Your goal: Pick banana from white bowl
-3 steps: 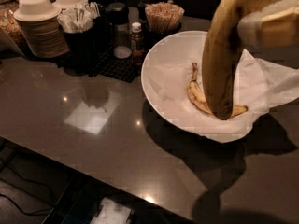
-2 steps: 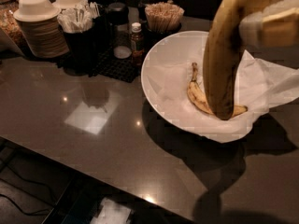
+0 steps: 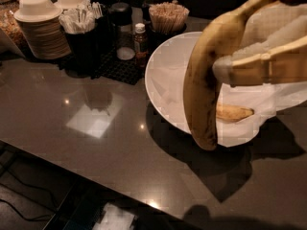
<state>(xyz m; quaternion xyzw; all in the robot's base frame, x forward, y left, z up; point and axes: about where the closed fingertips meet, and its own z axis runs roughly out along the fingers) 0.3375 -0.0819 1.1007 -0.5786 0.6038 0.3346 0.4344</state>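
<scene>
My gripper (image 3: 225, 71) fills the upper right, close to the camera, and is shut on the banana (image 3: 201, 80). The banana is long, yellow, with brown streaks; it hangs curved, lifted above the white bowl (image 3: 165, 75), its lower tip over the bowl's near rim. The bowl is wide, shallow and lined with crinkled white paper (image 3: 249, 128). A shorter banana (image 3: 233, 112) still lies inside the bowl, partly hidden behind the held one.
A dark glossy counter (image 3: 96, 128) holds stacked off-white bowls (image 3: 41, 23) at back left, a dark holder with packets (image 3: 84, 32), a small bottle (image 3: 140, 42) and a cup of stir sticks (image 3: 168, 16). The counter's front edge runs along the lower left.
The held banana has come down and shifted a little; more of the shorter banana in the bowl now shows to its right.
</scene>
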